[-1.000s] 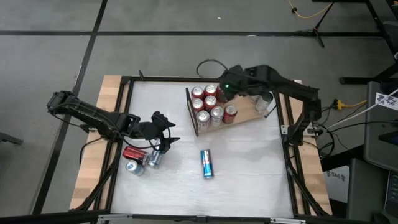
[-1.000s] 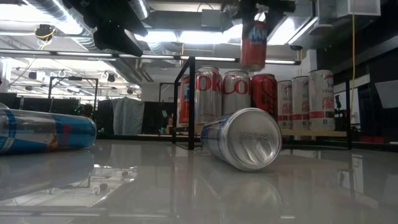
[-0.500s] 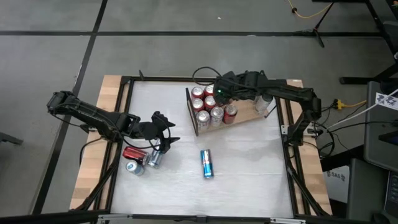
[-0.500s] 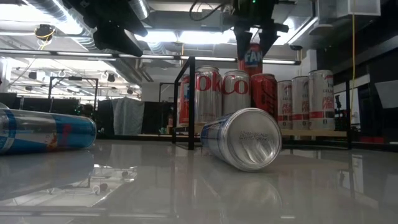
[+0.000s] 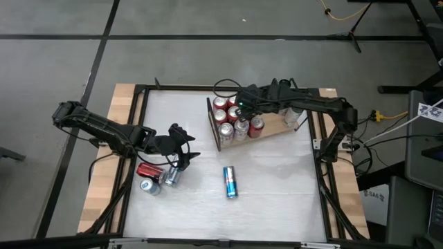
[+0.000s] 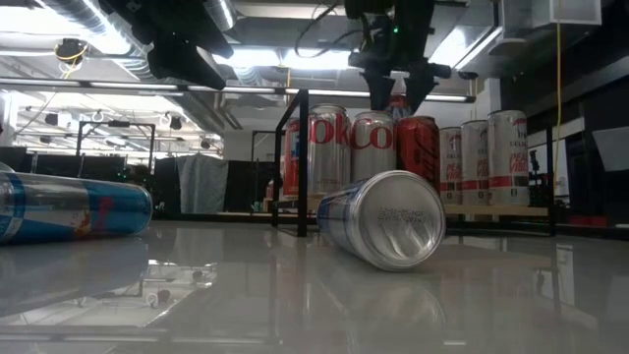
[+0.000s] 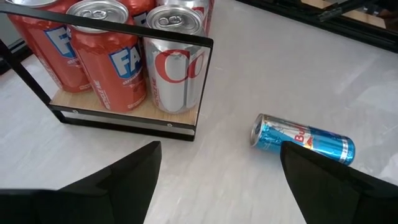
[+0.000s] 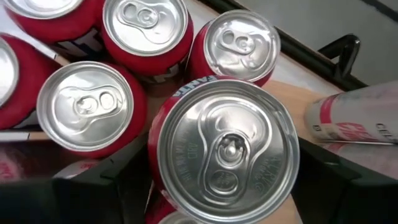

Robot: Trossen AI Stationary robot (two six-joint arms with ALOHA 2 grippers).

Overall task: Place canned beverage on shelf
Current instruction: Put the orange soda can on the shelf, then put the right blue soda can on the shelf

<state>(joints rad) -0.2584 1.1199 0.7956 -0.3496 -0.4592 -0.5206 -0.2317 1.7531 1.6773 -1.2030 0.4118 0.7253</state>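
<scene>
The shelf [image 5: 273, 126], a wood-grain board with a dark rail [image 5: 211, 124] on its left end, lies at the table's far right. Several cans [image 5: 223, 104] stand upright on it, bottoms on the board. My right gripper [image 5: 242, 111] is above them, shut on a red can [image 8: 227, 149] whose top sits higher than its neighbours' tops. In the low view this can [image 6: 397, 102] shows between the fingers; its lower part is hidden behind the standing cans. My left gripper [image 5: 183, 155] hangs open over the table's left half, holding nothing. My right gripper pinches the red can's side wall just under the top rim [image 8: 155, 155] between its two fingers, one on each side. The fingers come from above, slanting down. The can is upright among the standing cans; whether its bottom touches the board is hidden.
A blue can [image 5: 230, 182] lies on its side mid-table. A red can [image 5: 147, 170] and a silvery one [image 5: 170, 177] lie near the left edge. Pale cans stand on the shelf's right part. Black frame rails [image 5: 320, 149] border the table.
My right gripper has come down with the red can and shifted a little toward the table's left, over the group of cans on the shelf. The can has stayed upright and has sunk behind the front row of cans.
</scene>
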